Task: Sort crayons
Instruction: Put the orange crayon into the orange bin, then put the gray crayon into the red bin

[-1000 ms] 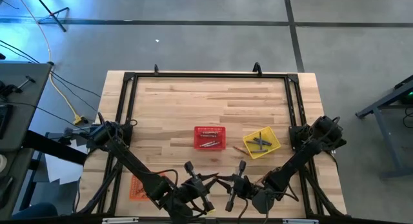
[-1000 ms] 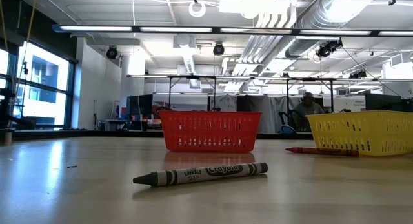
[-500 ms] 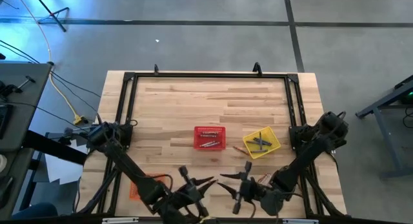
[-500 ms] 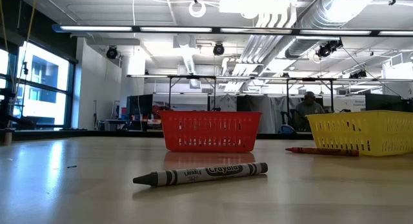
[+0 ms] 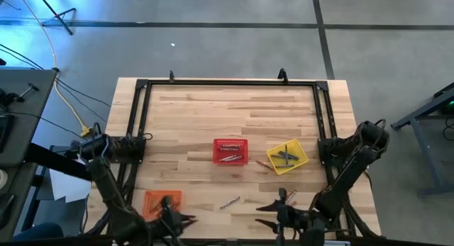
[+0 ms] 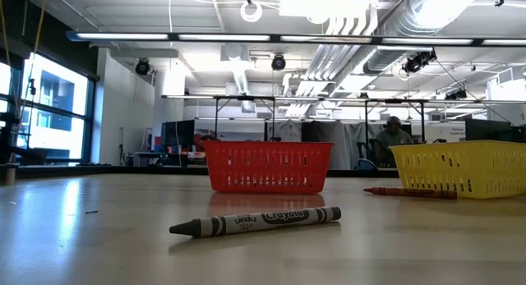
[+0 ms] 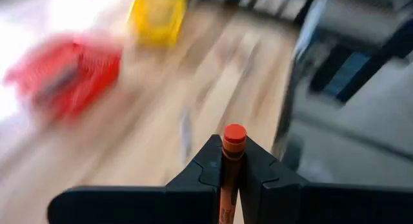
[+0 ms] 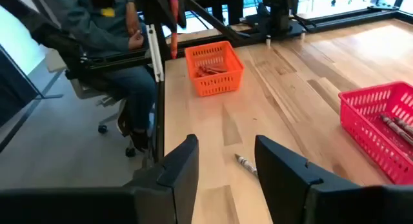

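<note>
My left gripper [image 5: 186, 220] is at the near left, beside the orange basket [image 5: 163, 201], shut on an orange crayon [image 7: 233, 135]. My right gripper [image 8: 226, 161] hovers open at the near right, above the table. A grey crayon [image 8: 245, 163] lies flat on the wood ahead of its fingers, also seen in the low view [image 6: 255, 221]. The red basket [image 5: 230, 151] and the yellow basket [image 5: 287, 156] each hold crayons. A red crayon [image 6: 408, 191] lies beside the yellow basket. My left gripper pinches the orange crayon between its two fingers. The crayon runs along the seam between the fingers, and its flat end [image 7: 234, 131] sticks out past the fingertips. It is clear of the table, next to the orange basket [image 8: 215, 68].
A black frame [image 5: 227, 83] runs round the table's edges. A few loose crayons [image 5: 287, 196] lie by the right arm. A person [image 8: 103, 37] sits on a chair just off the table's near edge, close to the orange basket.
The two grippers, close together at the near middle a second ago, have drawn apart. My left gripper has swung toward the table's left edge and the orange basket, carrying the orange crayon. My right gripper has opened and gone toward the right. The grey crayon has not moved.
</note>
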Available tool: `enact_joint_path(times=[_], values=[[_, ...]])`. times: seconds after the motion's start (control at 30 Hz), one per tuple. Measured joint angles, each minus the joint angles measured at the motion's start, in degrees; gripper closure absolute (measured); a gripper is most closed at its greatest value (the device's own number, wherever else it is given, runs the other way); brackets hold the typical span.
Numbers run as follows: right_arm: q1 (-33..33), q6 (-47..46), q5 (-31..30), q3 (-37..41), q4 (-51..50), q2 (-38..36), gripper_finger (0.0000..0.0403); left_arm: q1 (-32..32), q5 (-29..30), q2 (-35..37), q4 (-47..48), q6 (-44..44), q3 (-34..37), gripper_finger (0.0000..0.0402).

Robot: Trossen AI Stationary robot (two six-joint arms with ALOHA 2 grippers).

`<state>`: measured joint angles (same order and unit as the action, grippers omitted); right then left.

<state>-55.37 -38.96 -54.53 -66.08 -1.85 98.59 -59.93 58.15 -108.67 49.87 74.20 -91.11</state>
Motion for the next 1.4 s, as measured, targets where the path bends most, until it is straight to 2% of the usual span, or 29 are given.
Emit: enact_joint_path(times=[0.1, 0.17, 0.27, 0.4, 0.57, 0.97, 1.03, 1.13, 1.27, 1.4], values=[[0.1, -1.6, -0.1, 0.0, -1.0, 0.0, 0.0269, -1.4, -11.4, -0.3, 14.6, 19.0, 0.0, 0.0394], [0.3, -1.6, -0.4, 0.0, -0.8, 0.0, 0.0274, -1.9, -18.0, -1.0, 22.7, 27.1, 0.0, 0.0394], [0.8, -1.6, -0.4, 0.0, -0.9, 0.0, 0.0280, -2.5, -24.1, -1.5, 32.1, 34.1, 0.1, 0.0394], [1.7, -1.6, -0.4, 0.0, -0.9, 0.0, 0.0281, -2.4, -26.3, -1.6, 36.2, 37.2, 0.4, 0.0393], [2.7, -0.1, -0.4, 0.0, -0.9, 0.0, 0.0282, -2.3, -29.5, -2.1, 35.3, 35.8, 0.4, 0.0380], [2.9, 0.4, 0.1, 0.0, -2.2, 0.0, 0.0282, -0.6, -29.1, -2.6, 39.0, 33.5, 0.4, 0.0311], [2.9, 0.4, 0.1, 0.0, -2.3, 0.1, 0.0282, 0.1, -28.4, -2.6, 38.7, 33.1, 0.4, 0.0302], [2.9, -0.8, 0.4, 0.0, -2.7, 0.1, 0.0282, 1.3, -24.0, -2.6, 37.4, 32.7, 0.4, 0.0295], [3.3, -8.8, 5.5, 0.0, -8.5, 0.1, 0.0282, 3.9, -17.4, -2.6, 28.7, 23.4, 0.4, 0.0296], [3.9, -18.5, 10.1, 0.0, -16.9, 0.1, 0.0282, 7.8, -17.3, -2.6, 14.3, 6.6, 0.4, 0.0299]])
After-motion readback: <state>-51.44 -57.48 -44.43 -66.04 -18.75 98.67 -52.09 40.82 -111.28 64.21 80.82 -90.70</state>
